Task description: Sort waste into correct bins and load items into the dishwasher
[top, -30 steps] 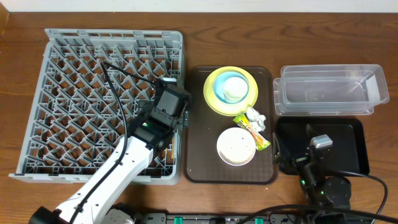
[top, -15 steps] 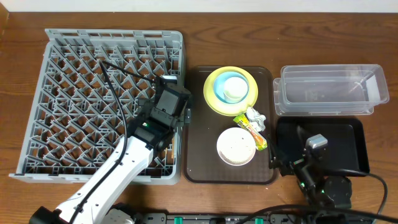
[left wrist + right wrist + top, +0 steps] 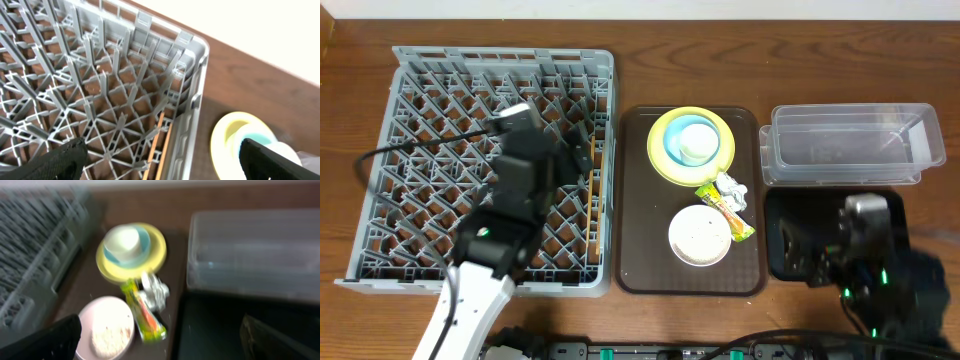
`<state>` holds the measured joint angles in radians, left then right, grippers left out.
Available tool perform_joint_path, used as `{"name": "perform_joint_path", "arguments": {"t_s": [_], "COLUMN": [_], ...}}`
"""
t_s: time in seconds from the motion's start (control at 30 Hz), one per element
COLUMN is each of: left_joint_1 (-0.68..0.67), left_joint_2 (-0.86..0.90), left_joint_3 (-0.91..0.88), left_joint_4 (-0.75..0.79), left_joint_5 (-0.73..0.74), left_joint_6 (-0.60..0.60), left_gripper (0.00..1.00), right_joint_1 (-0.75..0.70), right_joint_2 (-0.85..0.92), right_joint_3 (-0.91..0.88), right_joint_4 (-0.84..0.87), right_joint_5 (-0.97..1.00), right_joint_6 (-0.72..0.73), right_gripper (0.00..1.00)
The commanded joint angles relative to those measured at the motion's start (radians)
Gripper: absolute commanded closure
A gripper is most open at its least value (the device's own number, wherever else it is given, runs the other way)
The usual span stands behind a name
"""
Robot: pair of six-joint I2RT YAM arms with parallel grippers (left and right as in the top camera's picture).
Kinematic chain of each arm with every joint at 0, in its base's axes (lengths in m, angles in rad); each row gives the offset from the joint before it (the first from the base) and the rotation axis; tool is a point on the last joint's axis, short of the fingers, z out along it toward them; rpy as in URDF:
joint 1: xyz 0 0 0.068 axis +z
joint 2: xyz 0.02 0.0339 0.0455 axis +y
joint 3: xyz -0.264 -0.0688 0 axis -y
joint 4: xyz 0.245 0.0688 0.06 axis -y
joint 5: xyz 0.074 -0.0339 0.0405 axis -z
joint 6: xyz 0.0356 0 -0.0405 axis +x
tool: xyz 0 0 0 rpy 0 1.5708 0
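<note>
The grey dish rack (image 3: 410, 60) fills the left of the worktop (image 3: 940, 60), and the wooden chopsticks (image 3: 159, 145) lie inside it along its right wall. The left gripper (image 3: 162, 150) hangs above that side of the rack, jaws spread wide and holding nothing. On the brown tray (image 3: 640, 255) just right of the rack, the yellow plate (image 3: 660, 165) sits at the far end, carrying the light blue bowl (image 3: 672, 140) with the white cup (image 3: 698, 145) in it. The white bowl (image 3: 700, 235) is at the near end (pale crumbs (image 3: 106, 340) show inside), with the snack wrapper (image 3: 725, 212) and crumpled paper scrap (image 3: 732, 187) beside it. Farther right, the clear tub (image 3: 855, 150) stands beyond the black tray (image 3: 790, 215). The right gripper (image 3: 160, 330) is over that tray, jaws wide apart and empty.
</note>
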<state>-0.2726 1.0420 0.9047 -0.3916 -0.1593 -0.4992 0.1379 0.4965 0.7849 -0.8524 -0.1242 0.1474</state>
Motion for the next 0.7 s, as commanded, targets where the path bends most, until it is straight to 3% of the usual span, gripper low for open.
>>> {"name": "perform_joint_path", "arguments": {"t_s": [0.0, 0.17, 0.27, 0.3, 0.4, 0.43, 0.67], "left_joint_1": [0.085, 0.157, 0.163, 0.163, 0.163, 0.163, 0.163], "left_joint_2": [-0.059, -0.091, -0.084, -0.08, -0.069, -0.063, -0.046], "left_joint_3": [-0.003, -0.003, -0.003, -0.003, -0.003, -0.003, -0.003], "left_joint_4": [-0.01, -0.068, -0.113, -0.129, -0.171, -0.194, -0.272], "left_joint_5": [0.07, 0.069, 0.07, 0.07, 0.07, 0.07, 0.07], "left_joint_6": [-0.01, -0.01, -0.01, -0.01, -0.01, -0.011, -0.01], "left_gripper": [0.02, 0.02, 0.02, 0.02, 0.02, 0.02, 0.02], "right_joint_1": [-0.013, -0.013, -0.013, -0.013, -0.007, 0.004, 0.146], "right_joint_2": [0.201, 0.399, 0.48, 0.508, 0.581, 0.617, 0.75], "right_joint_3": [0.109, 0.178, 0.176, 0.175, 0.175, 0.174, 0.174], "right_joint_4": [-0.088, -0.121, -0.13, -0.132, -0.133, -0.131, -0.124], "right_joint_5": [0.011, -0.103, -0.288, -0.334, -0.353, -0.33, -0.013], "right_joint_6": [-0.022, -0.021, -0.022, -0.022, 0.035, 0.084, 0.263], "right_gripper": [0.01, 0.01, 0.01, 0.16, 0.95, 0.99, 0.99]}}
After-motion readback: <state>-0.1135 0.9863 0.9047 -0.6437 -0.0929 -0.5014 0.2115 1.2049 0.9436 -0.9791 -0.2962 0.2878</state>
